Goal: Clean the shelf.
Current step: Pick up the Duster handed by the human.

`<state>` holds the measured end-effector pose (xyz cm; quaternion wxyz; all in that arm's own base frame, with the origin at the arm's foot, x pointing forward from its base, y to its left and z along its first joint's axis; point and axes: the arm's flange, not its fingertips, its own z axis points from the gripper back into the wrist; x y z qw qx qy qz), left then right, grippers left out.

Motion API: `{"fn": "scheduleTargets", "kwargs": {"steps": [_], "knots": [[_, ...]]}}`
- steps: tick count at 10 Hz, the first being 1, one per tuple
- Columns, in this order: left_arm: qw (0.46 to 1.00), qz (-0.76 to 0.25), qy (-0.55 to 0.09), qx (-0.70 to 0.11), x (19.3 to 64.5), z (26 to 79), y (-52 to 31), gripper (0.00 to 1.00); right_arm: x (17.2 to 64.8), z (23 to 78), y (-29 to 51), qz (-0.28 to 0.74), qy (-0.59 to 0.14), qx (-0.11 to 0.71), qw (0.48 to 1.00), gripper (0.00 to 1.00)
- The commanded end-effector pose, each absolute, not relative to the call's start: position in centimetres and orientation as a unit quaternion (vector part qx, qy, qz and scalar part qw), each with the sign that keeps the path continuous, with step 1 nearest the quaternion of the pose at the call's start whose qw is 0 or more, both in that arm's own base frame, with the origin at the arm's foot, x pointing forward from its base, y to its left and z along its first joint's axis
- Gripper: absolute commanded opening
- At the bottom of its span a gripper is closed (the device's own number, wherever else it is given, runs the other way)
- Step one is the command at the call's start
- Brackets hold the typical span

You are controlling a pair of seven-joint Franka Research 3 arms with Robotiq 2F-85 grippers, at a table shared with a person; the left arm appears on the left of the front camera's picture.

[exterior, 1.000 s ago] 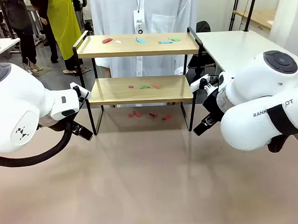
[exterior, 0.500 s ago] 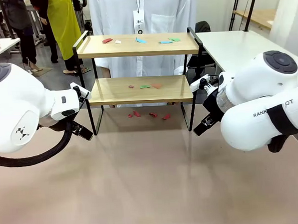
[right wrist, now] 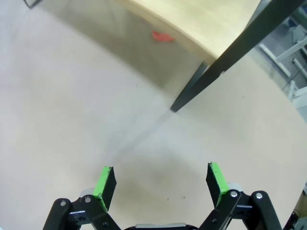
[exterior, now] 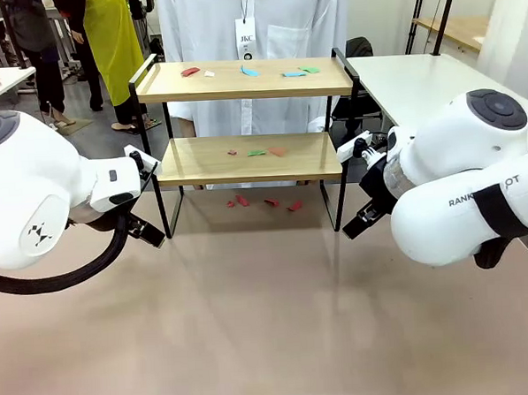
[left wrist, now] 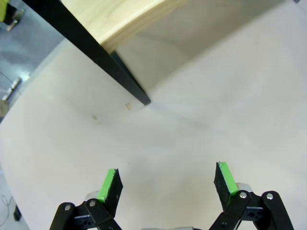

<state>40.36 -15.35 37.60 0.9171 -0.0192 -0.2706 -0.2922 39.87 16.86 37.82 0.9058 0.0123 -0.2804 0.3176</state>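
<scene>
The shelf (exterior: 200, 165) stands at the far middle of the bench (exterior: 271, 330), its long boards running side to side, so it lies ahead of me and between my two arms. My left claw (left wrist: 168, 179) hangs spread and holding nothing, just short of the shelf's left front leg (left wrist: 96, 57). My right claw (right wrist: 160, 179) is likewise spread and bare, near the right front leg (right wrist: 225, 62).

Coloured paper scraps lie on the top board (exterior: 250, 72), on the lower board (exterior: 257, 152) and on the bench beneath (exterior: 269, 202). A red scrap (right wrist: 163, 36) shows past the right leg, so I judge my right arm the nearer for that one.
</scene>
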Motion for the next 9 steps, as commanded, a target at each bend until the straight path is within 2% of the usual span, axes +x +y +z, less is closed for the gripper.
{"fn": "scheduleTargets", "kwargs": {"steps": [1,4,5,7,9], "knots": [[0.911,-0.303,-0.274,-0.052,40.9,42.3,-13.7,1.00,41.2,43.2,16.5,0.313,-0.306,0.018,0.899,1.00],[0.886,-0.357,-0.283,-0.089,41.8,49.5,-9.6,1.00,41.9,50.9,10.4,0.311,-0.341,0.065,0.885,1.00],[0.874,-0.374,-0.291,-0.105,41.9,50.6,-7.4,1.00,42.1,52.0,7.5,0.309,-0.354,0.082,0.879,1.00],[0.820,-0.450,-0.303,-0.183,43.1,51.5,-2.0,1.00,43.4,52.7,1.0,0.314,-0.375,0.120,0.864,1.00],[0.782,-0.483,-0.327,-0.218,44.8,49.8,3.9,1.00,45.0,50.7,-5.6,0.343,-0.390,0.180,0.835,1.00]]}}
